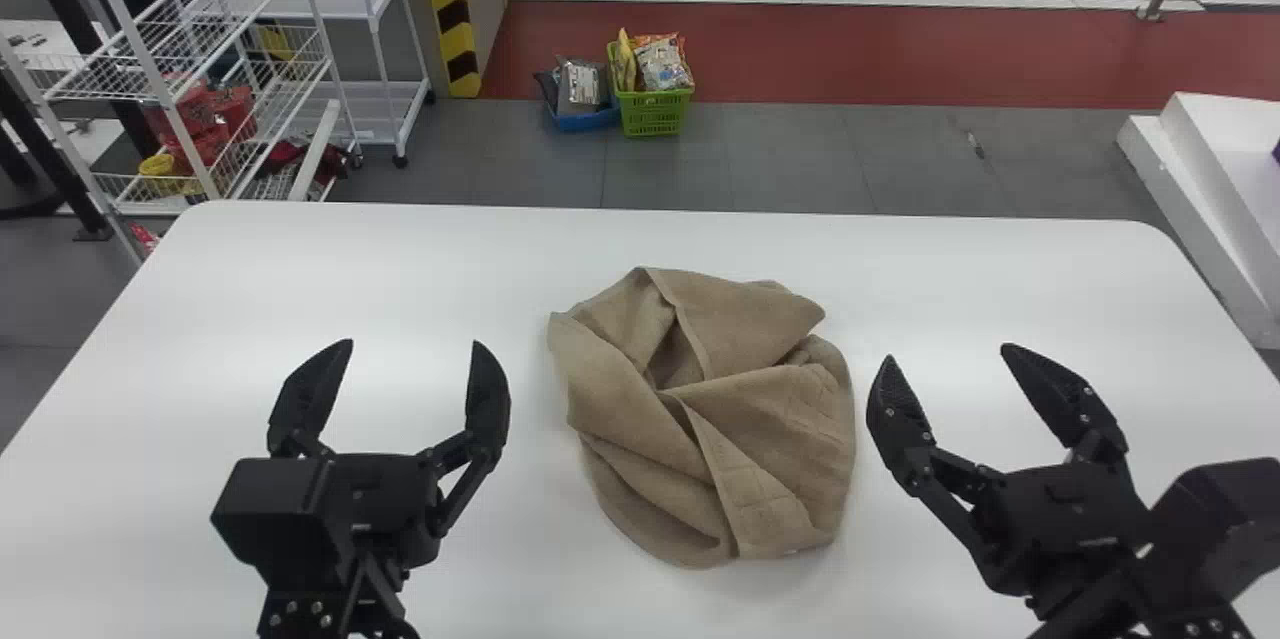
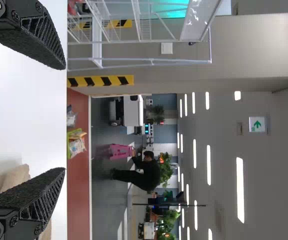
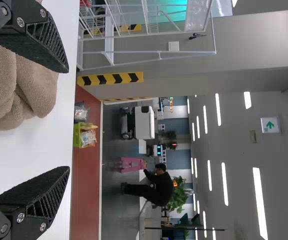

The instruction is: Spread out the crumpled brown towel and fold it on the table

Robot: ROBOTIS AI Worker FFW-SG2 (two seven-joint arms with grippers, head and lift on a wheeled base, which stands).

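The left gripper and the right gripper are close by, and both have their two fingers spread wide. The brown towel sits all bunched up between them on the white table. Past the table, a green basket and a blue basket are side by side on the gray floor.

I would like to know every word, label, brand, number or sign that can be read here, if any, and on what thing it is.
No words, brands or numbers can be read.
Sign, high in the room behind: a green arrow, no readable words.
Packet in the green basket: print too small to read.
Striped tape: yellow and black, no letters.
Towel: no label seen.
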